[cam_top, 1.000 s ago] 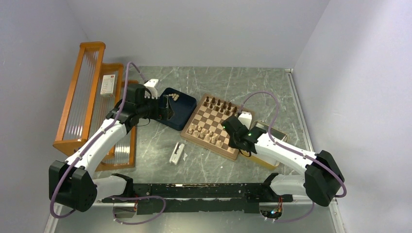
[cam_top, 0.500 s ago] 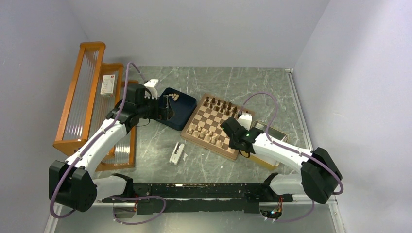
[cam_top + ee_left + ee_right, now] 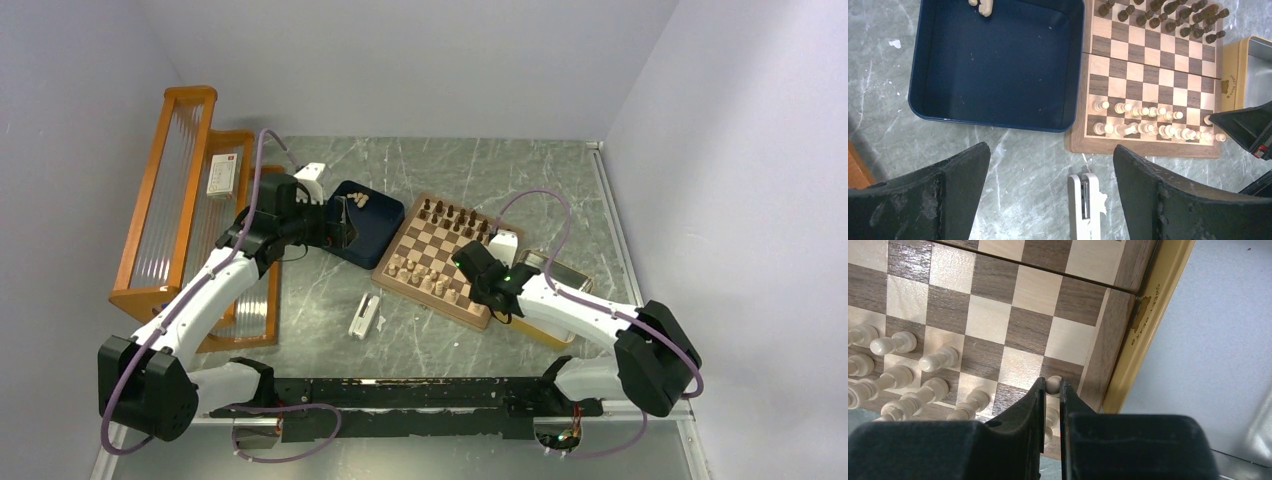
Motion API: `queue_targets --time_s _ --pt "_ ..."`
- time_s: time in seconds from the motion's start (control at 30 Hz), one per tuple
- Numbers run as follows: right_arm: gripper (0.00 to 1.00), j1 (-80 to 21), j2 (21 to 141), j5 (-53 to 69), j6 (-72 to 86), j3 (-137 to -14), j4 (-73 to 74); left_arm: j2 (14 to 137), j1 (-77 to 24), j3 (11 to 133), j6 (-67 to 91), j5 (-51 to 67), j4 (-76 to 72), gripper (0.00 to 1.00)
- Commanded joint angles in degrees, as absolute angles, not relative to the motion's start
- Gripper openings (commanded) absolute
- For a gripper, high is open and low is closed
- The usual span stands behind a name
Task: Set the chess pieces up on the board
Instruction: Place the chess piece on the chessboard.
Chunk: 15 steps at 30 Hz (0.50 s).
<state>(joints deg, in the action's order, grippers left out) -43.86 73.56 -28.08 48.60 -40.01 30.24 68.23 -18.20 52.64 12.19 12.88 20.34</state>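
The board (image 3: 437,247) is spread beneath the right gripper (image 3: 1050,389), its pale rows (image 3: 1148,128) nearly filled. The dark blue tray (image 3: 998,70) lies under the left gripper (image 3: 1050,150), which is held wide open and empty. A pale pawn (image 3: 1053,385) is pinched in the right gripper over an edge square; a straight lowering and release are likely called for.

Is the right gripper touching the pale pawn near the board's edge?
Touching. The right wrist view shows the right gripper closed on the pale pawn, its round head showing between the fingers, no gap.
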Motion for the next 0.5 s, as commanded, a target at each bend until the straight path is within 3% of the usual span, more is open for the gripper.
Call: queue_targets --time_s 0.0,0.47 --pt "0.13 -44.1 75.0 -30.1 49.5 -38.7 29.8 67.0 -17.8 52.1 11.2 12.6 18.7 0.97" --pt "0.21 -44.1 74.1 -29.9 49.7 -37.5 29.9 66.8 -17.8 51.9 11.1 11.7 19.0 0.97"
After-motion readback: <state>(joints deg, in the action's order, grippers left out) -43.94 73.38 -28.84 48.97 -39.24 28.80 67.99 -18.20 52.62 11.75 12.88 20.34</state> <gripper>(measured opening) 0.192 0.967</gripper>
